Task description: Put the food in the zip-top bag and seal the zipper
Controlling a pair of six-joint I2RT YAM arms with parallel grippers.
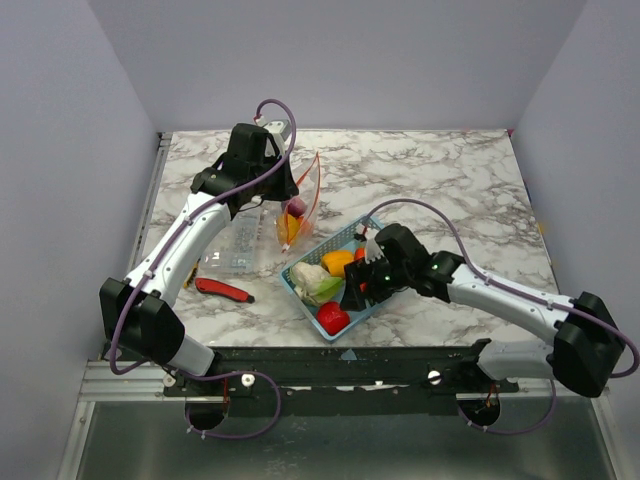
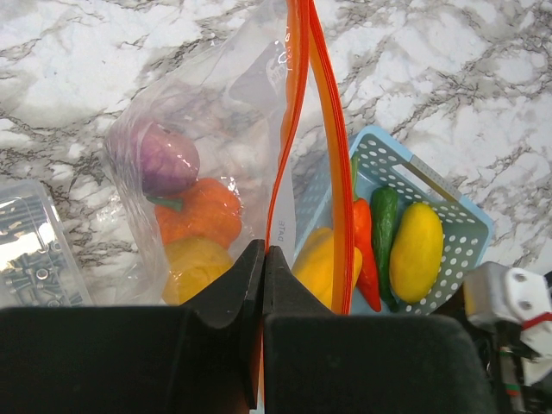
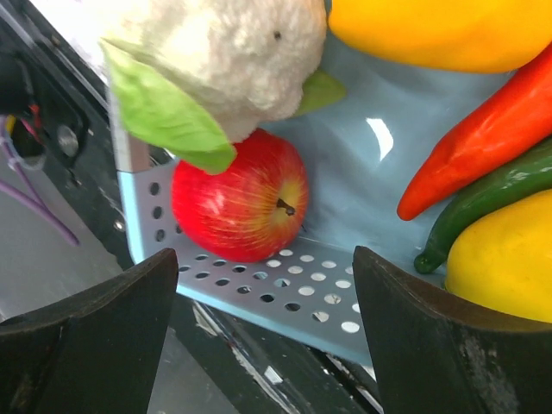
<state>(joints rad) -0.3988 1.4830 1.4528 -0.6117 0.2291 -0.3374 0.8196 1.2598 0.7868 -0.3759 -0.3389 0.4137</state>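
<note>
**Bag held open by 1 lip, basket not yet emptied**

The zip-top bag hangs over the marble table, just beside the blue basket and on its far-left side. Its zipper is unsealed, the 2 orange strips spreading apart into a narrow mouth. 3 pieces of food lie inside: a purple onion, an orange piece and a yellow piece below it.

The left gripper has its fingers pressed together on 1 strip of the zipper, holding the bag up. The right gripper hangs over the near corner of the basket with its fingers spread wide and nothing between them. The red apple lies directly below it, beside the cauliflower. A red chilli, a green one and 2 yellow fruits share the basket.

The task looks roughly half done; the next grasp is probably the apple.

Risks:
- The apple is glossy and round and could squirt out of the closing fingers against the basket wall.
- The cauliflower leaf overhangs it and may get caught in the grip.
- With only 1 lip pinched, the thin film could sag, so a dropped piece might hit the strip and miss the mouth.
- The load inside could drag the strip out of the pinch.

A clear box and a red-handled tool lie to the left of the bag.
</note>
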